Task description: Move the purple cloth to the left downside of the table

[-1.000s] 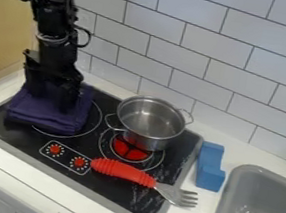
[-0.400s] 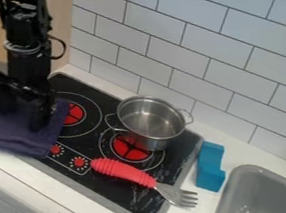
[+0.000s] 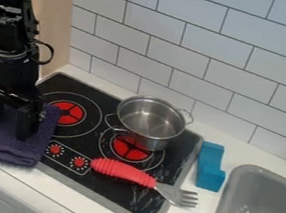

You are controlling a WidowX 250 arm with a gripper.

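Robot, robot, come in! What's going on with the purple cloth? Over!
Pincer open, down at the purple cloth. Cloth over the near left corner of the stove. Pot and red-handled fork off to the right, clear of it.

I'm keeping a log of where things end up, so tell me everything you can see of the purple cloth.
The purple cloth looks like soft, textured fabric, folded in layers, with bulging folds along its front edge. It lies at the picture's left edge, overlapping the left side of the stove and part of the white counter. The black tool is over it, two fingers apart, tips seemingly against the fabric.
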